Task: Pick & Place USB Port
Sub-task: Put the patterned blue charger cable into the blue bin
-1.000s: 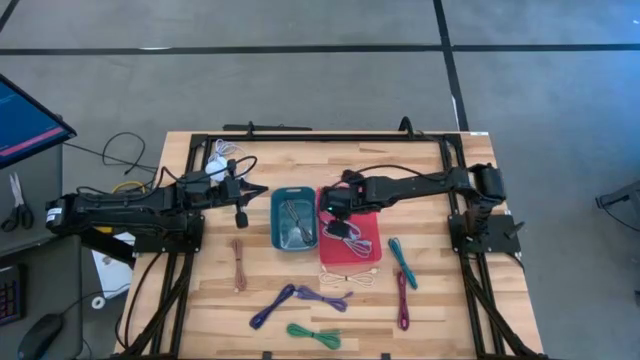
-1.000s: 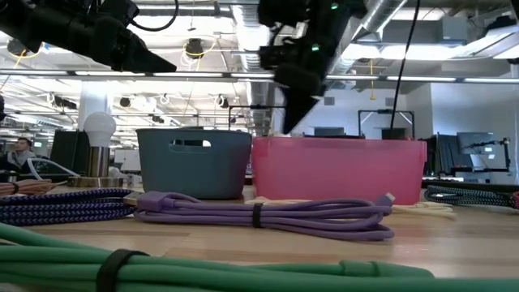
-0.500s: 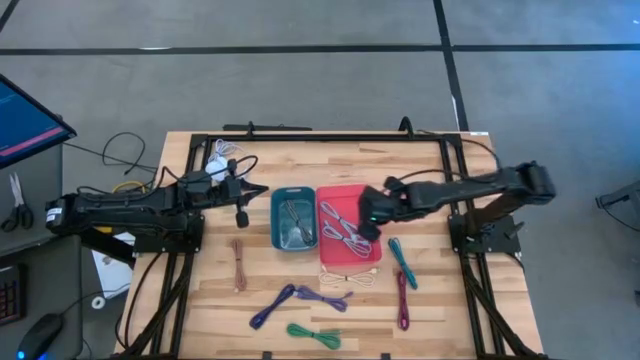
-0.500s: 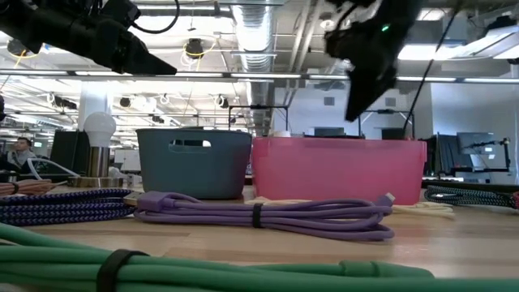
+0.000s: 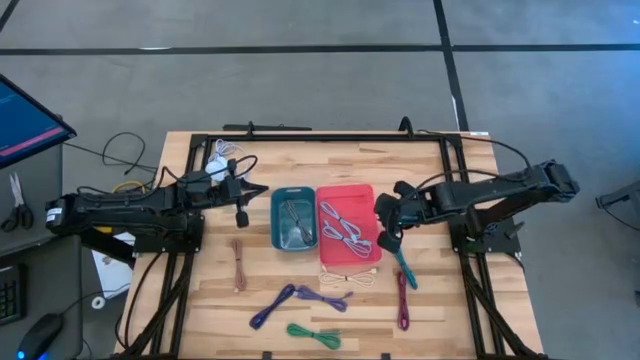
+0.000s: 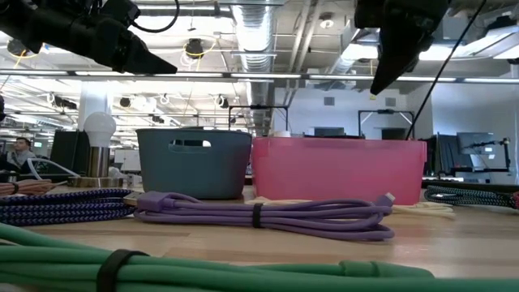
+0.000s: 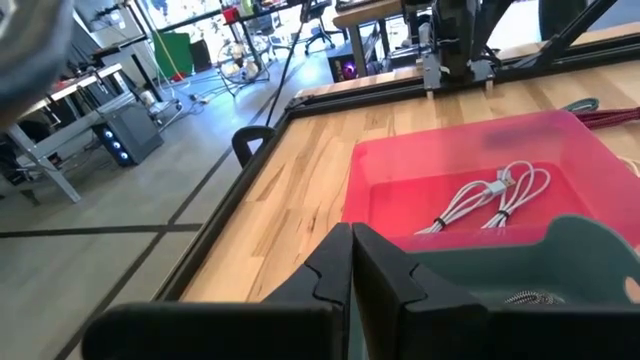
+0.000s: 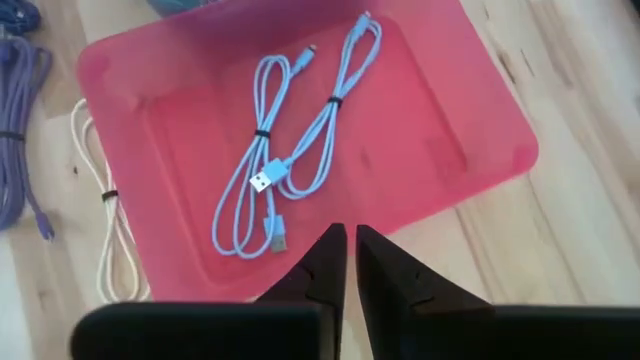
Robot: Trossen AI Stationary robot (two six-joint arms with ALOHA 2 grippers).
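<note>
Two light-blue bundled USB cables [image 8: 290, 165] lie side by side on the floor of the pink bin [image 5: 372, 200] at the table's middle. My right gripper [image 5: 385, 240] hangs above the bin's right rim, tipped down, shut, with nothing between its fingers [image 8: 350, 250]. In the low view it shows high over the pink bin [image 6: 381, 81]. My left gripper [image 5: 241, 216] waits level, left of the teal bin [image 5: 276, 225], shut and empty [image 7: 350, 250].
The teal bin holds a grey cable [image 5: 295, 222]. On the near half of the table lie loose bundled cables: teal [image 5: 403, 262], dark red [image 5: 403, 300], cream [image 5: 350, 275], purple [image 5: 300, 298], green [image 5: 313, 335] and brown [image 5: 239, 262]. A white lamp [image 6: 100, 130] stands at the far left.
My right gripper has drawn back from over the pink bin's far part toward the table's right edge, rising a little and rolling. The two cables lie still in the pink bin. My left arm has kept still.
</note>
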